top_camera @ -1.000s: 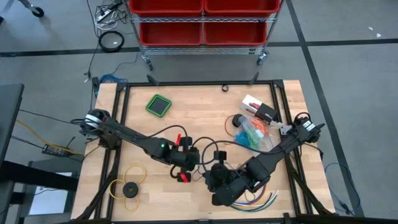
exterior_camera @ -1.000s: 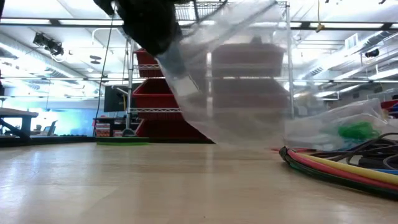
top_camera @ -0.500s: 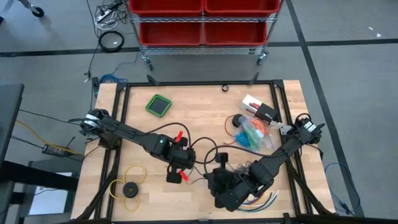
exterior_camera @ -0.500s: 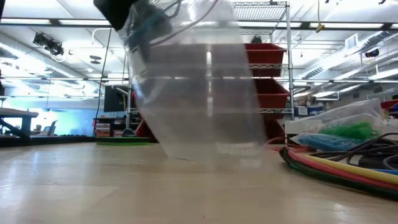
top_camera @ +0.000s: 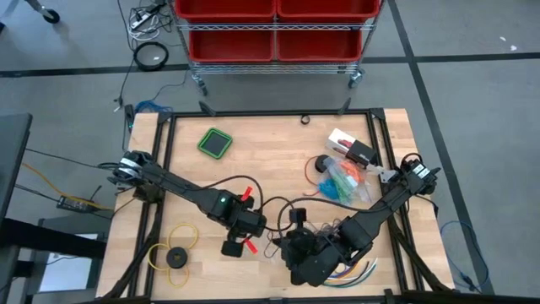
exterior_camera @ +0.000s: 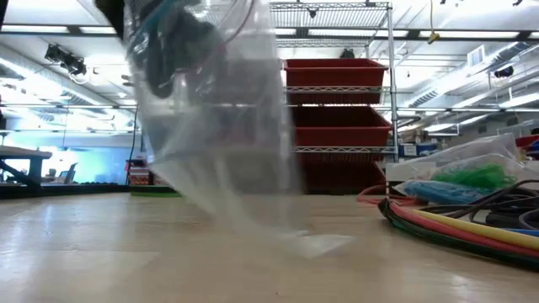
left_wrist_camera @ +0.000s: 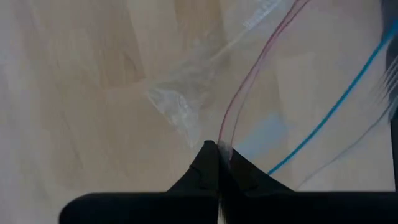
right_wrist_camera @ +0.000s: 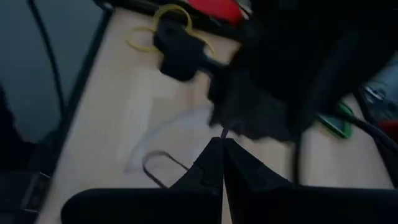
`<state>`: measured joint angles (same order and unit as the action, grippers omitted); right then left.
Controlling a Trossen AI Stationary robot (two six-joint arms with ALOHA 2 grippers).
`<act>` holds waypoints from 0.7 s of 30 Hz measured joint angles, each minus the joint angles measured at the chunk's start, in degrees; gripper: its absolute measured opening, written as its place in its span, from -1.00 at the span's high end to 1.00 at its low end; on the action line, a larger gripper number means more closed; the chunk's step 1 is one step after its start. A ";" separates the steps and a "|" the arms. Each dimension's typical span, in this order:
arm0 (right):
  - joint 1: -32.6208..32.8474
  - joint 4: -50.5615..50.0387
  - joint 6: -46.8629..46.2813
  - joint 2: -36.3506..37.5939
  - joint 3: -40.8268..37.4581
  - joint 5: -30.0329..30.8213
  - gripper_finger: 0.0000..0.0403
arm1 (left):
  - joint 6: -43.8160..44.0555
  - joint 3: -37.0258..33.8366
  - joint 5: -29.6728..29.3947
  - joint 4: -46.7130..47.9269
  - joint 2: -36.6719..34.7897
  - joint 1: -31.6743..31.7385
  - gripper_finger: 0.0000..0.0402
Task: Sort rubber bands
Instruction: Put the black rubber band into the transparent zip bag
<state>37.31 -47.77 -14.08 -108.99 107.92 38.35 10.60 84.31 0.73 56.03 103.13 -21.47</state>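
Observation:
A clear plastic zip bag [exterior_camera: 215, 126] hangs above the near middle of the table. My left gripper [top_camera: 239, 241] and my right gripper [top_camera: 295, 250] stand close together there, both shut on it. The rubber bands show as green [exterior_camera: 484, 177] and blue [exterior_camera: 438, 192] bunches. They lie inside another clear bag [top_camera: 342, 181] on the table's far right, with orange ones beside them, and no gripper touches them. My left gripper pinches the bag's zip edge at the pink line [left_wrist_camera: 224, 132] between its two fingertips, coming steeply from above. The bag hangs slack below, its lower end [exterior_camera: 316, 244] on the table. My right gripper pinches a thin strip of the bag's edge [right_wrist_camera: 222, 132] at its fingertips, slanting down from the table's right. The left arm's dark body hides the rest of the bag beyond the contact.
Long multicoloured cables [top_camera: 359, 270] curve along the near right edge. A yellow ring with a black disc [top_camera: 173, 253] lies near left. A green-rimmed square [top_camera: 216, 142] sits far left, and small boxes [top_camera: 353, 150] far right. Red bins on a rack [top_camera: 274, 29] stand behind the table.
My left gripper has tipped more steeply downward and shifted a little toward the near-left. The bag has swung with it to the left in the low view. It now hangs lower, and its bottom end has come down onto the table.

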 joint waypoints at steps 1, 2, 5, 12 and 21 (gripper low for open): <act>-0.10 1.19 0.77 0.00 0.00 -0.58 1.00 | -0.23 0.10 0.11 -0.56 0.00 0.32 1.00; -0.16 2.24 1.51 0.00 0.00 -0.91 1.00 | -0.73 0.11 0.56 -1.26 0.00 0.81 1.00; -0.19 5.99 4.21 0.01 0.00 -1.23 1.00 | -1.27 0.11 2.51 -2.25 0.00 2.33 1.00; -0.23 9.30 6.81 0.02 0.00 -3.32 1.00 | -2.36 1.33 7.60 -3.59 0.00 5.15 1.00; -0.27 7.98 4.82 0.02 0.00 -3.72 1.00 | -3.29 9.20 10.11 -0.61 -0.06 5.14 1.00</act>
<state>37.04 -39.79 -9.26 -108.97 107.92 34.64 7.31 93.51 10.84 55.42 103.07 -16.32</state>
